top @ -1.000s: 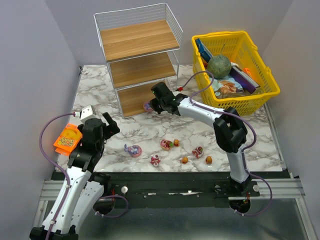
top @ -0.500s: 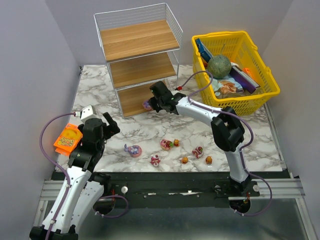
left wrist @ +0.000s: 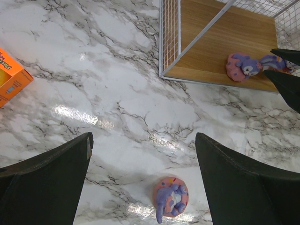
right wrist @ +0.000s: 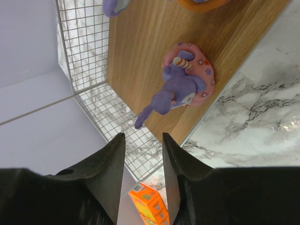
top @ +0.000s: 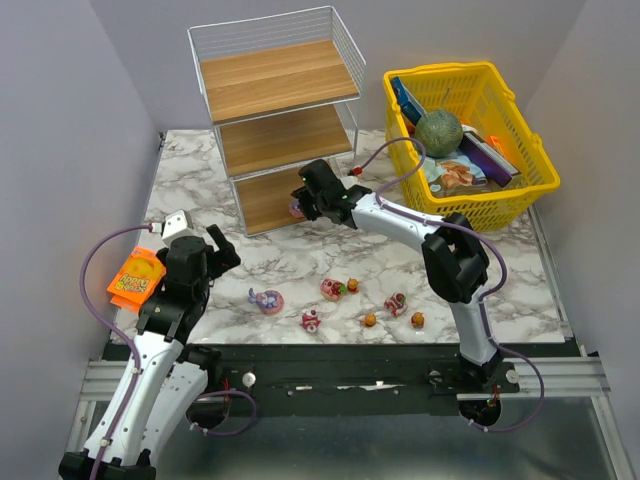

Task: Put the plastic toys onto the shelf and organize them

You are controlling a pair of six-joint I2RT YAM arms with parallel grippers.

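Observation:
The white wire shelf (top: 275, 80) stands at the back left. A pink-purple toy (right wrist: 187, 79) lies near the front edge of its bottom board (left wrist: 220, 42). My right gripper (right wrist: 143, 140) hangs just in front of that toy, jaws apart and empty; it also shows as the right gripper (top: 300, 200) in the top view. Several plastic toys rest on the marble near the front, among them a pink-purple one (top: 266, 299), a red-pink one (top: 311, 320) and an orange one (top: 417, 320). My left gripper (left wrist: 143, 183) is open above the pink-purple toy (left wrist: 171, 199).
A yellow lattice basket (top: 530, 160) at the back right holds a green ball (top: 438, 130) and packets. An orange packet (top: 135, 280) lies at the table's left edge beside the left arm. Bits of an orange toy (right wrist: 201, 2) and a purple one (right wrist: 115, 5) show deeper on the board.
My right gripper has carried the pink-purple toy in over the bottom board, opened and let it go there. The left arm has not moved.

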